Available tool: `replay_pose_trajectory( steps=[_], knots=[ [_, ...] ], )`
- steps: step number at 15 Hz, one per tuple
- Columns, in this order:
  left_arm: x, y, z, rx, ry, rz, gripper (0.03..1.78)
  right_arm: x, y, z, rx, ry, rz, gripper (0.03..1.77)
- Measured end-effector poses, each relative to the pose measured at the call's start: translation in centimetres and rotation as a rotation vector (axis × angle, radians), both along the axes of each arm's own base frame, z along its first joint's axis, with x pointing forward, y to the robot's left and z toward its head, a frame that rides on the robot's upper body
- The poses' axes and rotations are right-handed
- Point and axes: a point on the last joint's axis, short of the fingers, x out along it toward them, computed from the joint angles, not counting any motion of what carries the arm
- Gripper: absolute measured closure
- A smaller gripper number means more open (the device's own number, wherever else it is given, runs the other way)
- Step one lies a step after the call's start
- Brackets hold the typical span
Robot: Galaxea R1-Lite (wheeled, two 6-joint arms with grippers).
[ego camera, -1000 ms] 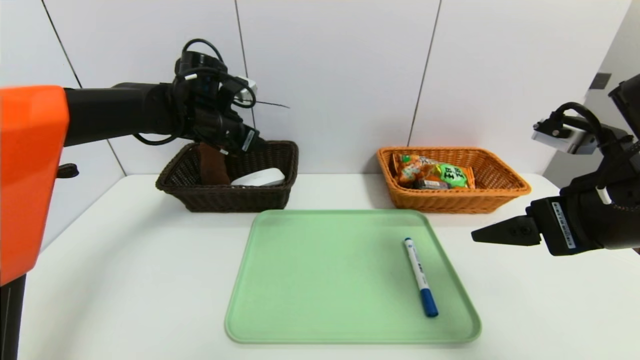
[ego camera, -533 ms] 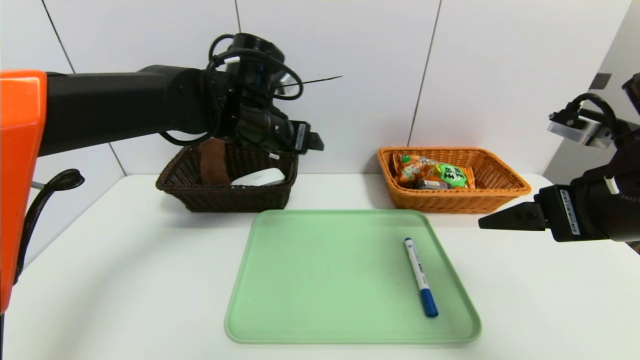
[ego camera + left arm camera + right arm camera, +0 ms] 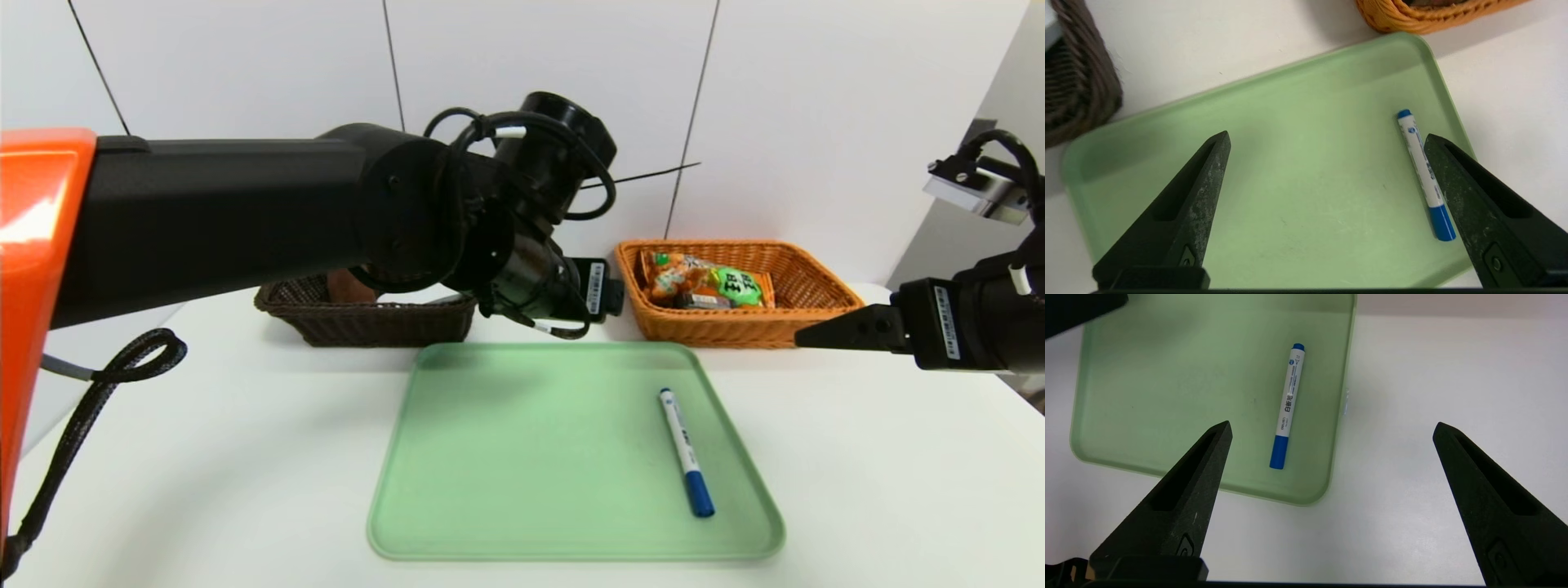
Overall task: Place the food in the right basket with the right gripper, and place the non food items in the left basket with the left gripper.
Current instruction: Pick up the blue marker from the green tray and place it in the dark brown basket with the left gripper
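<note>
Left basket (image 3: 359, 322): dark wicker, far left of bench.
My left tool (image 3: 1327, 139): wide, empty, above tray (image 3: 506, 457).
Marker (image 3: 687, 452): flat on tray's right side, lengthwise, blue cap nearest me; label print reads 白板笔.
Right basket (image 3: 735, 327): orange, snack packets inside.
My right tool (image 3: 1331, 428): wide, empty, far right.
</note>
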Motion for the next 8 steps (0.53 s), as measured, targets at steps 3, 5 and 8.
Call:
replay_pose_trajectory(
  steps=[3,5,8],
  knots=[
    [-2.0,-2.6,-1.3,0.031,0.022,-0.042,0.12,0.1,-0.4,0.1,0.0,-0.003,-0.017,0.1],
    [-3.2,-4.3,-2.3,0.051,0.025,-0.061,0.12,0.0,-0.6,0.2,0.001,-0.008,-0.028,0.1],
    [-4.9,-6.7,-3.8,0.067,0.043,-0.112,0.12,-0.2,-0.8,0.3,0.003,-0.017,-0.036,0.1]
  ],
)
